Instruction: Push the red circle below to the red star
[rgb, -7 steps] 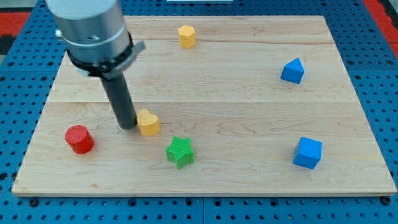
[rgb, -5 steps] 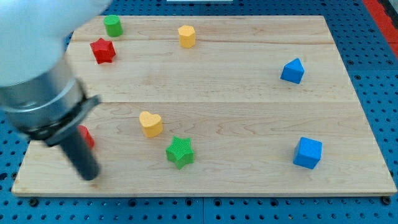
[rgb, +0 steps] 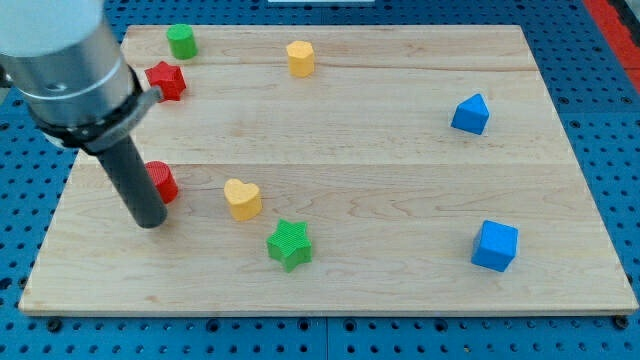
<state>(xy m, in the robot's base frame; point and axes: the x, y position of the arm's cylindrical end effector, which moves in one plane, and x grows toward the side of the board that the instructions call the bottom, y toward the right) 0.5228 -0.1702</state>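
Observation:
The red circle (rgb: 163, 181) sits on the wooden board (rgb: 400, 170) at the view's left, partly hidden by my rod. My tip (rgb: 150, 222) is just below and slightly left of it, touching or nearly touching. The red star (rgb: 168, 80) lies near the view's top left, well above the circle, partly behind the arm's grey body.
A green cylinder (rgb: 181, 41) is above the red star. A yellow heart (rgb: 242, 198) lies right of the red circle, a green star (rgb: 290, 244) below it. A yellow hexagon (rgb: 300, 57) is at the top. Two blue blocks (rgb: 471, 113) (rgb: 495, 245) are at the right.
My tip swung from beside the yellow heart down to the board's lower left, then came up under the red circle. The red circle has moved up and a little right.

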